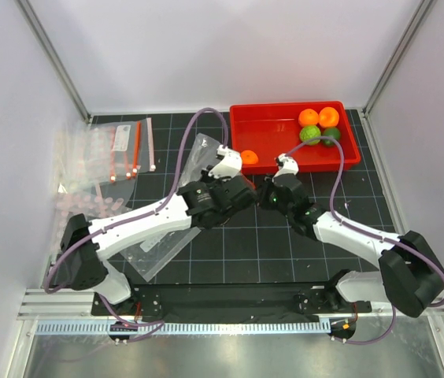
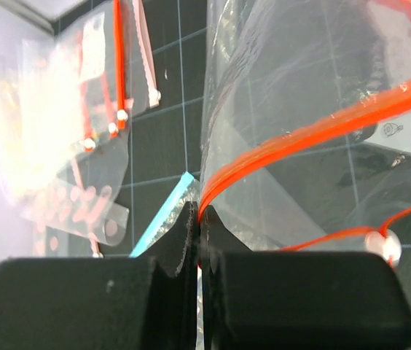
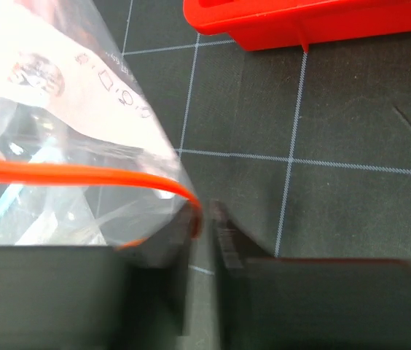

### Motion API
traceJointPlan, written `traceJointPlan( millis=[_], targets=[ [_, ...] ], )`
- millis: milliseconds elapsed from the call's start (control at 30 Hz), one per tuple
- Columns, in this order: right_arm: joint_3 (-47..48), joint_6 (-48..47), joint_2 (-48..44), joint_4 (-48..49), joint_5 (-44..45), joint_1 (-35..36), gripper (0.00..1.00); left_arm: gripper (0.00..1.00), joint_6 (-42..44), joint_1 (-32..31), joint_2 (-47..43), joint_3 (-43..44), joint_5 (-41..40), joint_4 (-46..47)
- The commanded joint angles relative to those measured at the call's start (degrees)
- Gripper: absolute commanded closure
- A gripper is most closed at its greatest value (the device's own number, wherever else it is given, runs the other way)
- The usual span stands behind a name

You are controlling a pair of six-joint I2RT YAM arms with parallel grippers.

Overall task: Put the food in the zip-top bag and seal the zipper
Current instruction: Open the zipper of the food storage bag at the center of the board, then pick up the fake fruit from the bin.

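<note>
The left pincer (image 2: 197, 222) is clamped tight on one lip of the bag's mouth, partway along, with a teal-edged pouch (image 2: 163, 219) just behind its fingers. The bag is strung between the two pincers and seems lifted off the bench (image 3: 351, 109). Its long axis follows the zipper, which runs across from one pincer to the other. The two lips look parted near the left pincer, though I can't tell which way the mouth faces. The right pincer (image 3: 205, 219) stands slightly apart, the zipper lying against one finger, not pinched. Beyond and right of it, all five fruits (image 1: 309, 116) sit in the red tray (image 1: 273, 130). I'd say this is the opening step, with nothing bagged yet. Next the right pincer needs a firm hold on one lip to pull the mouth wide.
</note>
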Motion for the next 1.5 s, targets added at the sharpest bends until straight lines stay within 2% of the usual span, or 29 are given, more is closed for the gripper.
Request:
traceJointPlan(
  millis=[0,100,200,267,333,367,467,667,833,900,933,967,1033,1467],
  targets=[
    [0.25,-2.02,1.23,2.07,-1.12,-0.9,0.7,0.99,2.52,0.54,2.97,9.43,-1.22,-6.16],
    [1.39,-2.63,2.55,1.73,-1.13,-0.9,0.61,1.0,4.01,0.54,9.38,16.98,0.55,-8.29],
    [1.57,-2.98,2.55,2.08,-1.04,-1.07,0.57,1.0,5.77,1.5,15.1,20.69,1.51,-7.94],
    [1.48,-3.25,2.2,2.08,-0.34,-1.07,0.53,1.0,5.95,2.11,17.21,20.62,1.61,-7.86],
    [1.22,-3.34,1.5,1.9,0.45,-1.16,0.44,1.0,6.3,3.26,18.54,18.87,2.04,-6.54],
    [0.95,-3.34,1.15,2.25,0.89,-1.16,0.35,1.0,6.65,4.3,18.89,18.16,2.48,-5.93],
    [-0.01,-3.25,-0.43,2.69,1.51,-1.16,0.25,1.0,6.48,5.81,18.45,15.35,5.11,-4.17],
    [-2.92,-2.9,-6.85,2.61,5.01,-2.39,0.22,1.0,6.04,7.83,14.68,10.26,8.1,-1.35],
    [0.4,-1.23,-7.83,-1.08,2.83,-10.98,0.22,1.0,5.95,8.8,12.21,8.05,9.95,0.41],
    [3.04,-2.1,-5.81,-4.32,3.09,-12.67,0.18,1.0,5.77,8.71,11.69,7.79,9.87,0.41],
    [6.02,-2.63,-4.93,-5.64,6.4,-13.28,0.14,1.0,5.51,8.71,11.42,7.61,9.87,0.67],
    [7.7,-2.98,-4.05,-8.35,9.39,-13.38,0.01,1.0,5.51,8.8,10.81,7.44,9.95,0.76],
    [12.26,-4.21,-0.19,-10.4,16.85,-13.55,0.01,1.0,5.42,8.8,9.84,6.3,10.65,2.07],
    [42.42,-12.39,30.57,-13.57,29.19,-21.63,0.0,1.0,5.07,8.71,7.73,4.97,14.53,4.36]
  ],
)
